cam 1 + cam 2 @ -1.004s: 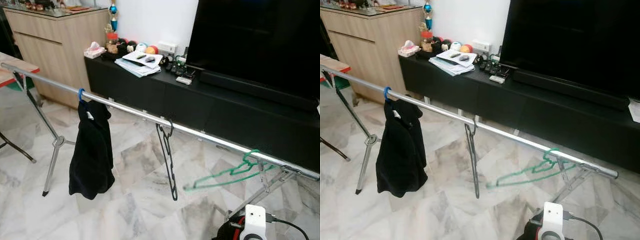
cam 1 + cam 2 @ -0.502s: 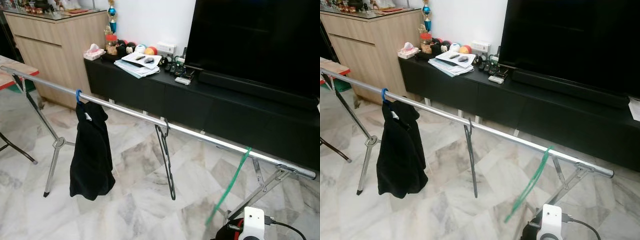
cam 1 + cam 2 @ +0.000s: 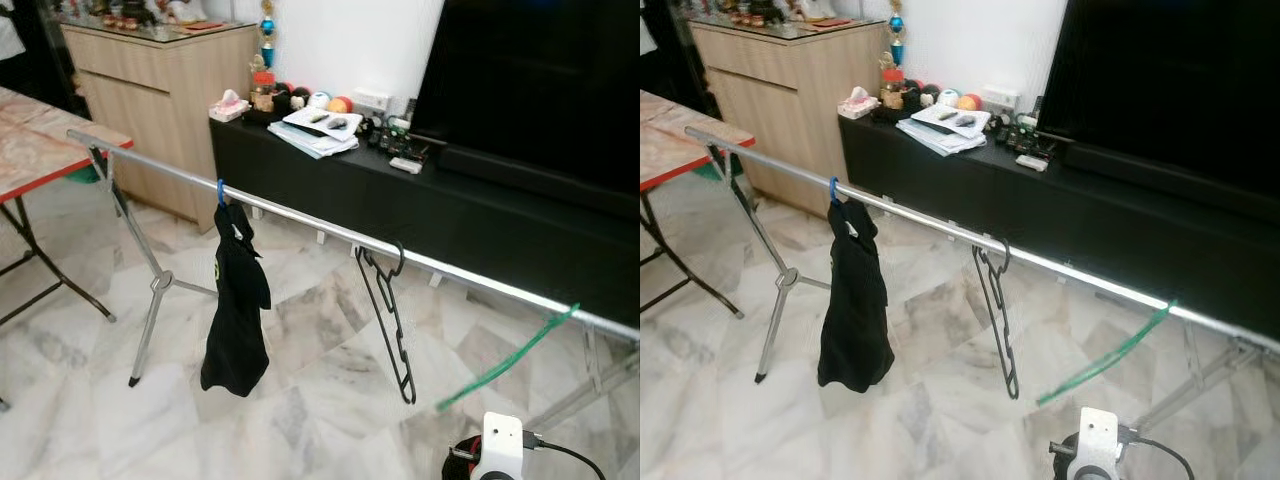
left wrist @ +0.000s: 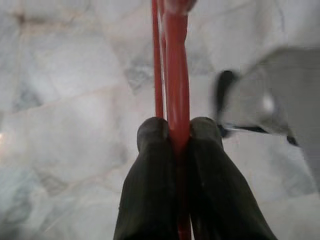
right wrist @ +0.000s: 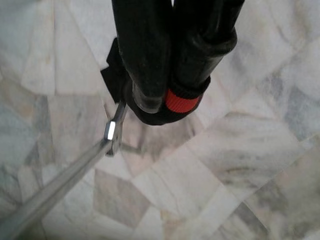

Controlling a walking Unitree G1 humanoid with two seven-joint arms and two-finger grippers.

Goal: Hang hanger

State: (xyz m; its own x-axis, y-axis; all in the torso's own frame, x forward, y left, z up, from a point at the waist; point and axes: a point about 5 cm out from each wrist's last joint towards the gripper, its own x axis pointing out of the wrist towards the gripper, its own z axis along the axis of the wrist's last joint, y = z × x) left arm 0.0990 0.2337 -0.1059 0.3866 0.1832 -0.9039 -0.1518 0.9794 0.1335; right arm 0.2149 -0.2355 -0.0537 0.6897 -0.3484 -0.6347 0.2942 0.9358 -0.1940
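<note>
No writing is legible anywhere. The left gripper [image 4: 176, 131] pinches a thin red plastic hanger [image 4: 174, 65] above the marble floor [image 4: 70, 125]; its hook is cut off. The right gripper's [image 5: 172, 97] fingers are closed around a black object with a red band, and the long silver metal rail [image 3: 300, 218] runs out of view.

A home living room: large black television [image 3: 540, 70] on a long black cabinet [image 3: 420, 215] at twelve o'clock, marble-tiled floor [image 3: 120, 420], silver clothes rail [image 3: 300, 220].

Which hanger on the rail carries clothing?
The blue hanger, leftmost on the rail, holds a black garment. The black hanger and green hanger hang bare.
</note>
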